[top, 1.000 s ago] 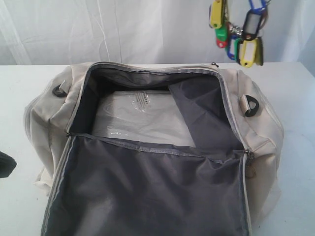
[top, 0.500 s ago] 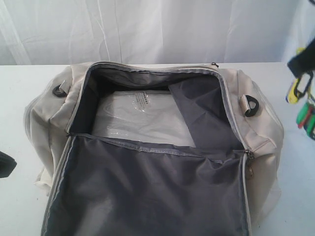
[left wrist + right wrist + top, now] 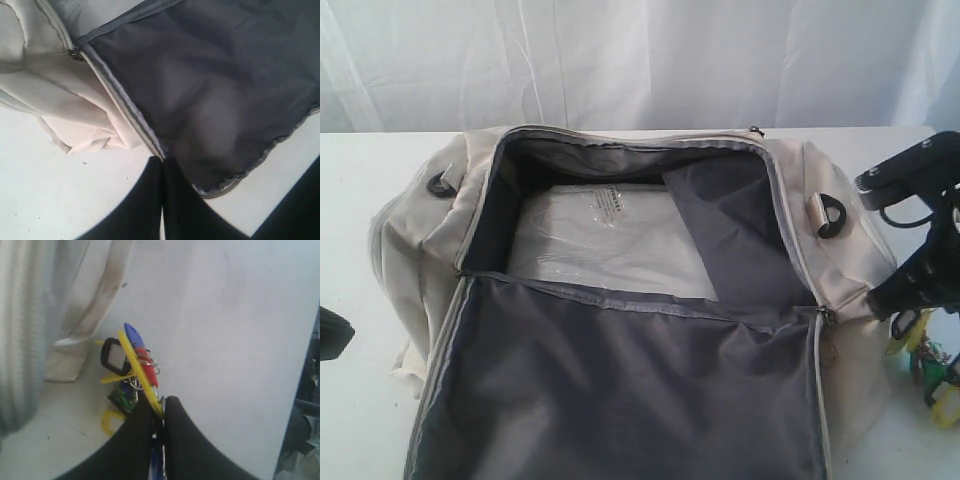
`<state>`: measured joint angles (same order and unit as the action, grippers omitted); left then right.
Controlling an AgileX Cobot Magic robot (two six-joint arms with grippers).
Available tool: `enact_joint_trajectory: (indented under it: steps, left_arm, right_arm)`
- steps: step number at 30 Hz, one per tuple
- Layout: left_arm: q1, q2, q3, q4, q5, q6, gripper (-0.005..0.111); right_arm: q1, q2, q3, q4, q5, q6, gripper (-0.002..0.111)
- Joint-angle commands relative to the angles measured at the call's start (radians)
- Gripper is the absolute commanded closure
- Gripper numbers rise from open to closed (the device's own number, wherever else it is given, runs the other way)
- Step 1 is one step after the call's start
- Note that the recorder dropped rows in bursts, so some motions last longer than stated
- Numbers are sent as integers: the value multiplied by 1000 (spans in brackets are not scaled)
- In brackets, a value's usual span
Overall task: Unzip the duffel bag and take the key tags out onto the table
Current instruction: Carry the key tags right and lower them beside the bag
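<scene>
Key tags [image 3: 134, 362] betw. R gripper [image 3: 160, 409] jaws

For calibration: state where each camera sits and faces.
Exterior: off the arms, facing the open bag; right hand at its right edge.
Left wrist: above the shut left hand, looking at the bag's zipper.
Right wrist: above its hand, looking at tags and table.
Shared: exterior and right wrist show the tags.

white curtain [image 3: 620, 60] behind, flat white packet [image 3: 620, 245] — clear-wrapped, labelled
</scene>
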<state>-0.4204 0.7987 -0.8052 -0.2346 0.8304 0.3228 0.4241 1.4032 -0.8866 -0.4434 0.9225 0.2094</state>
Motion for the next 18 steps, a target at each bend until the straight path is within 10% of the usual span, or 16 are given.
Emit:
enact_joint_trajectory:
  steps: [1,11,18]
  left_arm:
    - [-1,-8,7,-12,7,-11,107]
    - [-1,-8,7,-14,7,-11,107]
    - [-1,-8,7,-18,7,-9,107]
  right_arm:
    - [-8,70,6,81,-75,3,108]
    - [-8,97,6,412,-207,-209,104]
    - [-8,125,4,456,-258,-275,60]
